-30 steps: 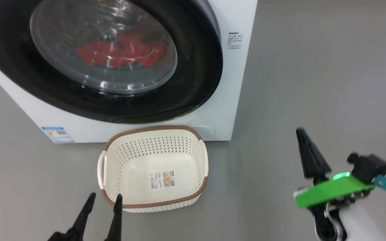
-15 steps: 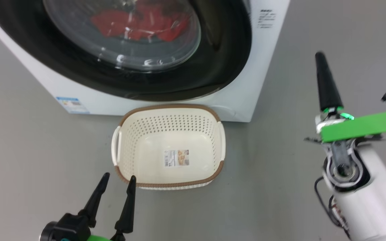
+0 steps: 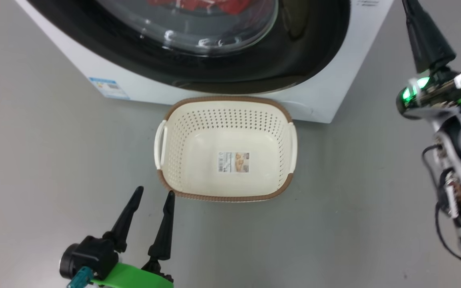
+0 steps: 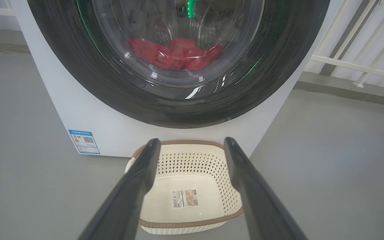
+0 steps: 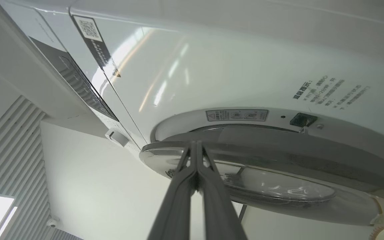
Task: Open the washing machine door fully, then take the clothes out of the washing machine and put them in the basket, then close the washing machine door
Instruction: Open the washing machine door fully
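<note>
Washing machine door point(image 3: 254, 68): your head view has it at top centre, black rim facing you, glass in the middle. In the right wrist view the washing machine door point(image 5: 278, 146) stands a bit off the white front at that edge, w/ the latch slot showing.

The right gripper point(image 5: 195, 144) has both fingers pressed together, nothing btwn them, tips right at the door's rim edge. Can't tell if they touch it. In the head view the right gripper point(image 3: 412, 8) is up at top right, beside the washing machine point(image 3: 134, 86) corner, well apart from the basket point(image 3: 226, 102).

Clothes point(image 4: 175, 53): red heap behind the glass, inside the drum, seen thru the door in the left wrist view.

The basket sits on the grey floor point(image 3: 54, 180) just in front of the machine, far rim near the front panel, paper label point(image 3: 233, 162) on its bottom.

Your left gripper point(image 3: 154, 191) is low left, fingers wide apart, holding nothing, right fingertip just beside the basket's near-left corner, pointing toward the door. In its own view the left gripper point(image 4: 192, 141) frames the basket point(image 4: 185, 142).

Blue label point(image 3: 108, 88) is low on the machine front, left of the basket.
</note>
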Controlling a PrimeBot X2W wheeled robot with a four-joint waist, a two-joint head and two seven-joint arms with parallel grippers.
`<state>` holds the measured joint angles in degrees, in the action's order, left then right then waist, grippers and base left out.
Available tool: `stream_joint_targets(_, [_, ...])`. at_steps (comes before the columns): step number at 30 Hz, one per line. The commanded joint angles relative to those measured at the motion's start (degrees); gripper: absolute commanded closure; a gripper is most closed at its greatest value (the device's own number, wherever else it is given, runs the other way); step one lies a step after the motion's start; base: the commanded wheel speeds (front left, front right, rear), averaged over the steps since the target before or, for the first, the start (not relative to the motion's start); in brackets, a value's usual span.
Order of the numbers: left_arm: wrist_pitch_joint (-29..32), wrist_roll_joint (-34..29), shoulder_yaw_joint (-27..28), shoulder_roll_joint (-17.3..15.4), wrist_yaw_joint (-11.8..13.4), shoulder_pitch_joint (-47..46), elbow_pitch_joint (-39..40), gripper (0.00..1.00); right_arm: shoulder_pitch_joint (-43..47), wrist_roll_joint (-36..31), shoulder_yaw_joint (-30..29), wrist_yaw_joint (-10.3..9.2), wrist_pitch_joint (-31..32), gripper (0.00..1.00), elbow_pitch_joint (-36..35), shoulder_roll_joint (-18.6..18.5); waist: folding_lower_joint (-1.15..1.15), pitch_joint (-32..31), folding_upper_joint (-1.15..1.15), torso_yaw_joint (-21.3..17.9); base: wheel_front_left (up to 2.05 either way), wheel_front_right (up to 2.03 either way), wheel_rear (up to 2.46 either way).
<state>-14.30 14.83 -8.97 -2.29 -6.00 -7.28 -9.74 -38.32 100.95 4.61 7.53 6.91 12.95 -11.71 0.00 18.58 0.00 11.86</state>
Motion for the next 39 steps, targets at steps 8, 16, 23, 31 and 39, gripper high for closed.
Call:
stream_joint_targets(8, [-0.7,1.5,-0.6,-0.6,0.8,-2.9,0.9,0.00,-8.6,4.5,-3.6,-0.04,15.4,1.00,8.2,-1.8,0.00,4.1,0.00,3.1,0.00,0.00,0.00])
stream_joint_targets(16, [-0.7,2.6,-2.9,-0.6,1.3,-4.5,0.8,0.00,-16.5,5.2,-2.7,-0.04,26.0,1.00,17.7,-3.5,0.00,6.1,0.00,4.2,0.00,0.00,0.00])
stream_joint_targets(23, [-0.7,3.3,-4.4,-0.6,1.6,-5.6,0.8,0.00,-21.9,4.5,-2.8,-0.04,29.1,1.00,22.5,-4.1,0.00,7.3,0.00,5.2,0.00,0.00,0.00])
stream_joint_targets(31, [-0.7,4.5,-5.4,-0.6,1.9,-6.5,0.9,0.00,-24.7,2.1,-1.4,-0.04,31.8,1.00,26.0,-4.4,0.00,7.6,0.00,6.1,0.00,0.00,0.00])
stream_joint_targets(39, [-0.7,5.0,-6.0,-0.6,2.1,-7.0,1.0,0.00,-24.6,0.1,-0.4,-0.04,33.7,1.00,26.7,-3.7,0.00,7.0,0.00,6.3,0.00,0.00,0.00])
